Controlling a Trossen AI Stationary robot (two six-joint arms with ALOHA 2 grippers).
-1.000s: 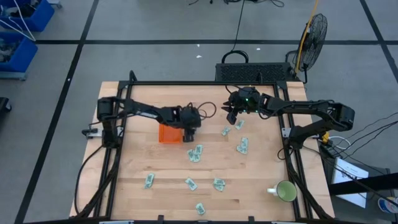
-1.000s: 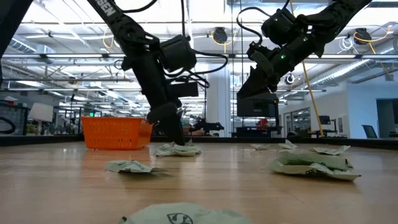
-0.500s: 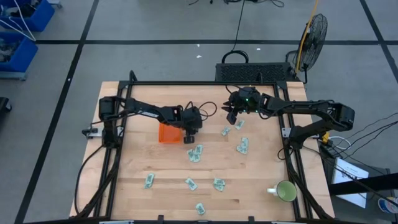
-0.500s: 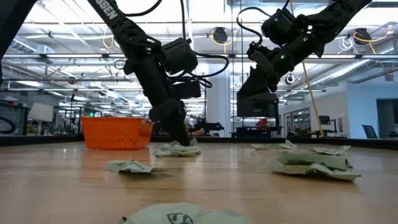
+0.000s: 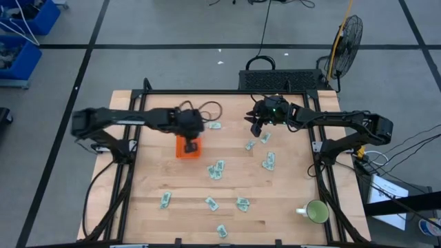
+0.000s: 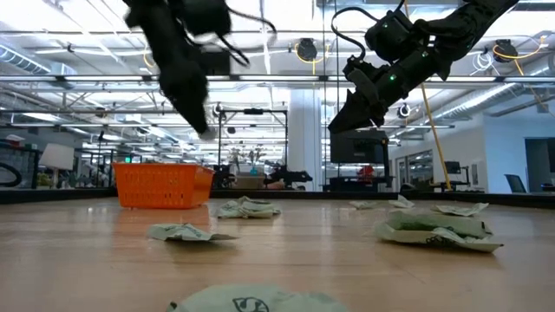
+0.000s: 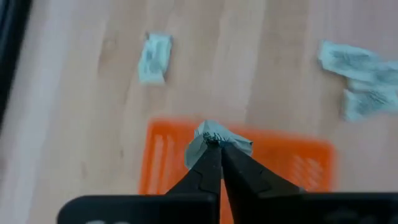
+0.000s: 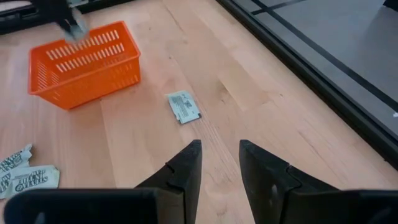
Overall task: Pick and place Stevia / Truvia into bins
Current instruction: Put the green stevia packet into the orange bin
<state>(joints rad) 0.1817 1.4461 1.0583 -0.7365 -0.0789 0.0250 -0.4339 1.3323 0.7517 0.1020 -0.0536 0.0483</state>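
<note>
Left gripper (image 7: 214,144) pinched shut on sachet (image 7: 211,134) above orange bin (image 5: 185,148) | right gripper (image 8: 217,163) part-open, empty, idle at bin's 2 o'clock | risk: corner-only grip, sachet may slip outside.

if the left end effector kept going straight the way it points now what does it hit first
Most likely the orange bin: the left end effector, shut on a sachet, points down at it from above. How high it hangs is unclear.
</note>
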